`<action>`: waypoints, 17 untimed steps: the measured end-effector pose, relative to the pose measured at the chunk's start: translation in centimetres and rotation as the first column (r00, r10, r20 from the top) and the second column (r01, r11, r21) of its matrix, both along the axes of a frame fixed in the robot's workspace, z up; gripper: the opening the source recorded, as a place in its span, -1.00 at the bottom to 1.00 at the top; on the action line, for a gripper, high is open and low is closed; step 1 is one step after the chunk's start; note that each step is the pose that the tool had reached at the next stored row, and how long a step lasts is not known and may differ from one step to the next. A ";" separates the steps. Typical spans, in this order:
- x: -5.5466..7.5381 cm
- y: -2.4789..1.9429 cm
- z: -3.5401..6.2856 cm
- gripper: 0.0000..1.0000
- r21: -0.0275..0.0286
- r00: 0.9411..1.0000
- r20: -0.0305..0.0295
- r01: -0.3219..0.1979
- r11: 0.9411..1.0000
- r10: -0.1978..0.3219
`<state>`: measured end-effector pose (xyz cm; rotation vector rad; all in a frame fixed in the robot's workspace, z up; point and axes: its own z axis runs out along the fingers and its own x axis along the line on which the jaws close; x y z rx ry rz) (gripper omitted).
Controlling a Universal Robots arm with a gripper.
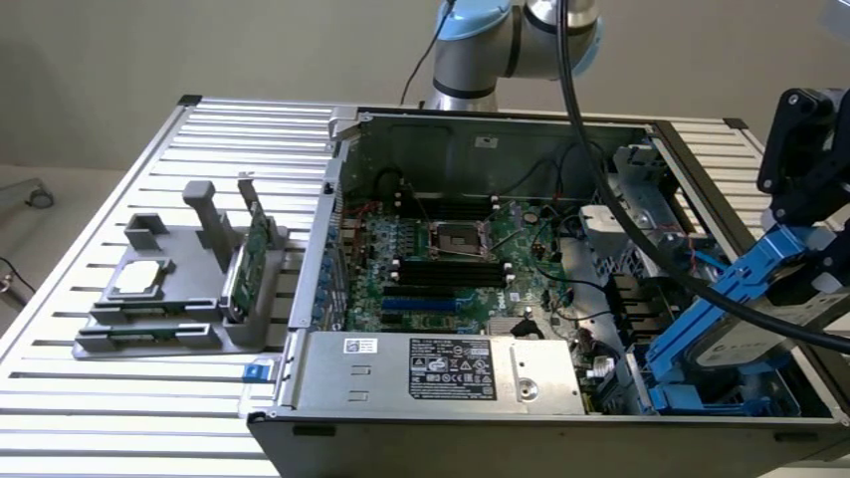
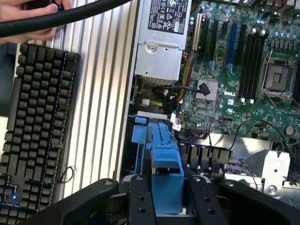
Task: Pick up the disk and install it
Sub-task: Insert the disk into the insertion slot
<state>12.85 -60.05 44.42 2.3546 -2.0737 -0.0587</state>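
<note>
The gripper [image 1: 813, 214] has its jaws closed on the disk [image 1: 742, 347], pressing it and its bright blue carrier across their thin width. The disk hangs tilted just beneath the jaws, over the blue drive bay [image 1: 675, 390] in a corner of the open computer case [image 1: 398, 124]. The motherboard [image 1: 452, 259] lies off to one side of the jaws. The disk looks rigid, fairly heavy and sensitive to knocks. Its plastic rails likely flex slightly, so their middle seems the surest hold.
</note>
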 end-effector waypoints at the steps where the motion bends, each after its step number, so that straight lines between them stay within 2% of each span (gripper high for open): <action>1: -0.1 0.00 -0.01 -0.35 0.000 1.000 0.007 0.000 1.000 0.000; 3: -0.3 -0.01 -0.05 -0.35 0.001 1.000 0.017 0.000 1.000 0.000; 5: -0.6 -0.03 -0.08 -0.35 0.001 1.000 0.022 0.001 1.000 -0.001; 12: -1.1 -0.05 -0.05 -0.35 0.001 1.000 0.024 0.005 1.000 -0.005; 17: -1.1 -0.06 -0.08 -0.35 0.001 0.999 0.029 0.014 1.000 -0.014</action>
